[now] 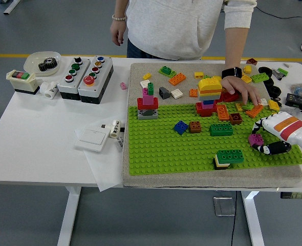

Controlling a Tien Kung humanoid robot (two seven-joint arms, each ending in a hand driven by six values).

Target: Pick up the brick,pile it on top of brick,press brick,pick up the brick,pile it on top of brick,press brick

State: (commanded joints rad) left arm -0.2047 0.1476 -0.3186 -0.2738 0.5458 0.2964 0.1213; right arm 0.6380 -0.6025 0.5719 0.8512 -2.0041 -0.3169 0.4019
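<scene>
Right hand (263, 141): reaches in from the right edge, low over the green baseplate (166, 148), black fingers closed around a magenta brick (255, 139).
Magenta brick: near the plate's right side, right of the green stacked brick (229, 156).
Person's hand (239, 88): resting on loose bricks behind the plate.

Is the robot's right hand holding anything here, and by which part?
The right hand grips a magenta brick by its right side, just above the green baseplate.
</scene>
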